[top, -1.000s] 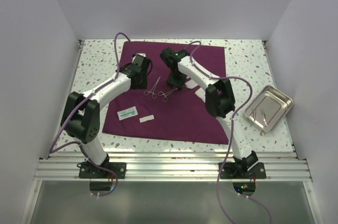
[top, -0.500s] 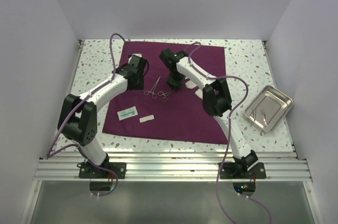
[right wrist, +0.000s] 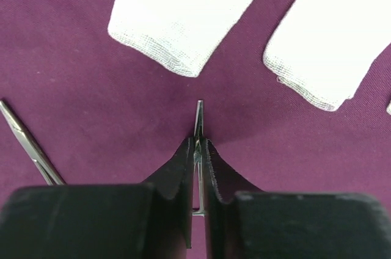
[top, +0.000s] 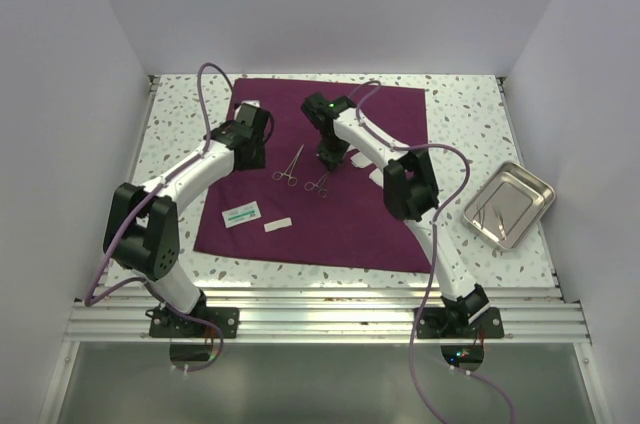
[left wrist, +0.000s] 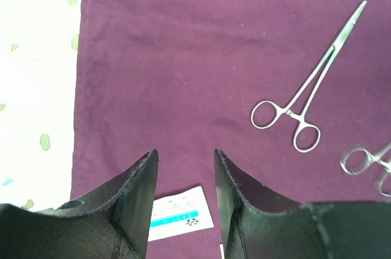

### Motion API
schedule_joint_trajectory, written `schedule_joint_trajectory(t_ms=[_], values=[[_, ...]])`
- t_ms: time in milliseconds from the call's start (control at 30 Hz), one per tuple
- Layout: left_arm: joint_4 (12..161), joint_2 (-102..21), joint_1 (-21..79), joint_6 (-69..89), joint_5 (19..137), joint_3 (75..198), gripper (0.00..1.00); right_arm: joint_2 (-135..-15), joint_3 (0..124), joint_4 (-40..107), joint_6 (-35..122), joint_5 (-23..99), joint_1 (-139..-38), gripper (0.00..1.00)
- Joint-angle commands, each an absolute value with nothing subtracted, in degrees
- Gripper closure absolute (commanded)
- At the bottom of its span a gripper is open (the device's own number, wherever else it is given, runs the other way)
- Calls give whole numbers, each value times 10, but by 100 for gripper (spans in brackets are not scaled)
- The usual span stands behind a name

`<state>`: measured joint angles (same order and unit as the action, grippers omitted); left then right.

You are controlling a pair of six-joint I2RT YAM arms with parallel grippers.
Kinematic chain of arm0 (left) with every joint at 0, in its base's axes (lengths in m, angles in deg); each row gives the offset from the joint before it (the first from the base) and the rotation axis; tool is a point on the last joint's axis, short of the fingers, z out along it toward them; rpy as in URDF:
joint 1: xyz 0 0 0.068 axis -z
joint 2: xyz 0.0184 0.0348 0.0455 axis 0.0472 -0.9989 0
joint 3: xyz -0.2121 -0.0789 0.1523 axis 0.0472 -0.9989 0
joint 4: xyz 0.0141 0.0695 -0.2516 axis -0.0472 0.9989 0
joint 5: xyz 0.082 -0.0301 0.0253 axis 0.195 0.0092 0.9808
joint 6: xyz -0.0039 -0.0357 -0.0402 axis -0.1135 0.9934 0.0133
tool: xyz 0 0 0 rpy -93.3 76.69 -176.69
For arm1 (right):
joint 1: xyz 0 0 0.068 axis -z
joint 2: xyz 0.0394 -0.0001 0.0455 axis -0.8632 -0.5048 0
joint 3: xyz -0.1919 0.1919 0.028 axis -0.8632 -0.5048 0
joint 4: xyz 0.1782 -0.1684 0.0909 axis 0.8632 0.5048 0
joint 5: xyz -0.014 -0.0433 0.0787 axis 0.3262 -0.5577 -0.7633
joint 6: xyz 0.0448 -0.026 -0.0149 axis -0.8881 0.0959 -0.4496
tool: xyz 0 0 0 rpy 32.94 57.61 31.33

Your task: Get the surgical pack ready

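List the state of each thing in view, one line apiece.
surgical pack, spread flat on the table.
left gripper, open, empty, over the pack.
right gripper, shut on a forceps.
held forceps, clamped, tip sticking out ahead.
free forceps, lying on the pack, jaws shut.
gauze pads, folded, lying on the pack.
steel tray, upright, holding thin instruments.

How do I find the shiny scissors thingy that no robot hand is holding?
Find the big purple cloth on the speckled table. Two silver scissor-shaped clamps lie near its middle. Yours is the left clamp, lying free with both finger rings bare; the other clamp is pinched in the right gripper.
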<state>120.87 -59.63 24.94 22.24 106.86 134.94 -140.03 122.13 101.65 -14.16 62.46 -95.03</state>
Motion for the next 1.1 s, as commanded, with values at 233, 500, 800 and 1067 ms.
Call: schedule_joint_trajectory(t_ms=[233, 500, 800, 1067], values=[[1209, -570, 232, 201, 1060, 1361, 54, -1334, 1164, 912, -25, 565, -953, 100], [1213, -587, 231, 198, 1045, 1380, 54, -1278, 1110, 885, 21, 493, -942, 100], [1217, -599, 230, 194, 1028, 1385, 54, -1182, 993, 846, 41, 469, -922, 100], [1215, -606, 230, 175, 1005, 1381, 54, -1033, 812, 848, 91, 492, -828, 100]])
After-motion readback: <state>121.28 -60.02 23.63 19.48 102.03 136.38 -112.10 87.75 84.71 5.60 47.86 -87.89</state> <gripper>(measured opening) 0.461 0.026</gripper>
